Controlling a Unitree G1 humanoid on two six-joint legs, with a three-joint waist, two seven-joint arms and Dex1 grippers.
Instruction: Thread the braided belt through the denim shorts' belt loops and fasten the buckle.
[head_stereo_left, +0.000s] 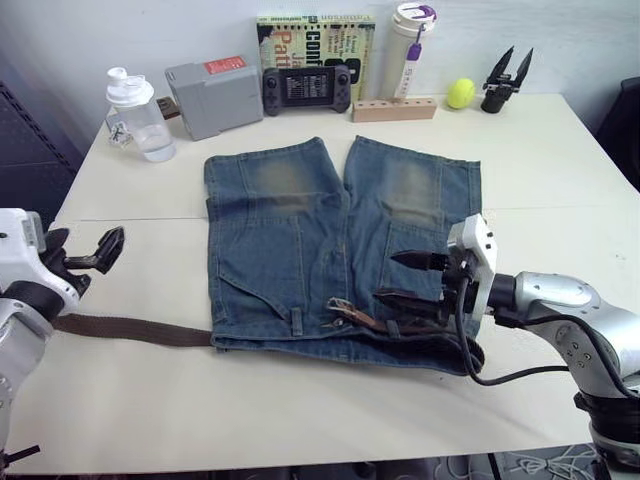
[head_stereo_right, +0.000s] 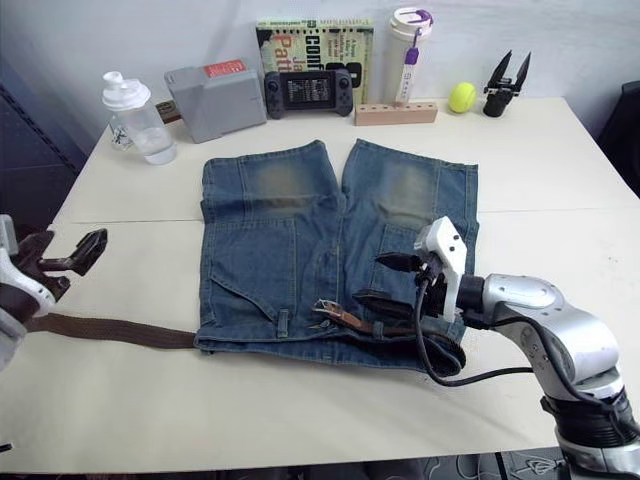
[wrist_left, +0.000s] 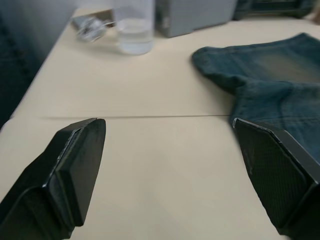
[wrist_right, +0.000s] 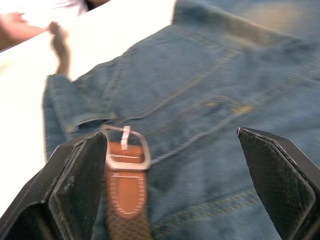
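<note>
Right gripper (head_stereo_left: 405, 278): two black fingers spread wide, holding nothing, poised over the waistband area of the faded blue denim shorts (head_stereo_left: 300, 230) on the robot's right side. In the right wrist view one finger (wrist_right: 75, 185) sits just beside the buckle, but it is well above the metal, not touching it.

Small rectangular silver-grey metal frame buckle (wrist_right: 126, 148): lies flat on the denim near the middle of the waistband, prong across the frame, unfastened, joined to a tan stitched leather tab.

Long dark-brown woven braided belt (head_stereo_left: 130, 329): runs from the buckle along the waistband under the right gripper; a further length emerges at the shorts' left edge and trails across the bare table toward the left arm.

Short blue denim belt loop (head_stereo_left: 296, 321): one seen upright on the waistband, left of the buckle.

Left gripper (head_stereo_left: 85, 255): black fingers apart, empty, above the table left of the shorts, near the trailing belt but clear of it.

Cream table (head_stereo_left: 560, 170): shorts laid flat, legs toward the far edge.

Far edge, left to right: clear plastic shaker bottle with white lid (head_stereo_left: 138, 115), grey box with red label (head_stereo_left: 213, 95), black handheld game console (head_stereo_left: 306, 88), book (head_stereo_left: 315, 40), wooden block with holes (head_stereo_left: 394, 108), white tumbler with purple trim (head_stereo_left: 411, 45), yellow-green ball (head_stereo_left: 460, 93), spare black two-fingered gripper (head_stereo_left: 505, 80).
</note>
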